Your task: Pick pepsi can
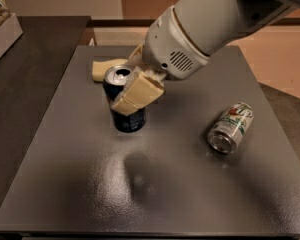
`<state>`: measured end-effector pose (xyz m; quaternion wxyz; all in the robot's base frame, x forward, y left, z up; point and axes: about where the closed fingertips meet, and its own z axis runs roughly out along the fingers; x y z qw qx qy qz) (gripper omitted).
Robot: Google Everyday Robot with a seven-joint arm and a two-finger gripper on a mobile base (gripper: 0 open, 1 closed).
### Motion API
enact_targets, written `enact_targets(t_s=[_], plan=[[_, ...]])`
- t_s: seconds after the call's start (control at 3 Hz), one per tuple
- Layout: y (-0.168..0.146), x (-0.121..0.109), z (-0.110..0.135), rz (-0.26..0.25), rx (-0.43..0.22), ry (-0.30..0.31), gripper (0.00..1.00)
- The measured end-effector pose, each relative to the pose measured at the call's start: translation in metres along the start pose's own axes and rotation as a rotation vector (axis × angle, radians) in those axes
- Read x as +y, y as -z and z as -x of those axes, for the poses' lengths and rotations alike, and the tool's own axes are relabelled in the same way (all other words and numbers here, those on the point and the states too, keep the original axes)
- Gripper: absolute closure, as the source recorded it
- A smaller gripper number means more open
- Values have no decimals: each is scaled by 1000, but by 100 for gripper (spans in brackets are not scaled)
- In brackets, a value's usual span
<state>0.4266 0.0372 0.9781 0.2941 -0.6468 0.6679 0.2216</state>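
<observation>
Tabletop (80, 184) of dark grey metal is gleaming nearest the lens, a silver drink can with green and red marks (231, 126) lying on its side at right. Left of it, the dark navy-blue pepsi can (128, 119) is being held upright mid-table: the robot's two-finger gripper (124, 91) is clamping it, tan fingers (140, 93) closed against its sides. Behind, a pale yellow sponge (101, 69) is lying flat; a pale box (2, 34) is sitting far left.

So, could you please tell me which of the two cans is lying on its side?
The silver 7up can, apart from the gripper, lies on its side; the dark blue pepsi can is upright in the gripper's grasp.
</observation>
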Motion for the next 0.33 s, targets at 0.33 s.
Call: enact_targets(t_s=[0.33], plan=[[20, -7, 12, -13, 5, 21, 100]])
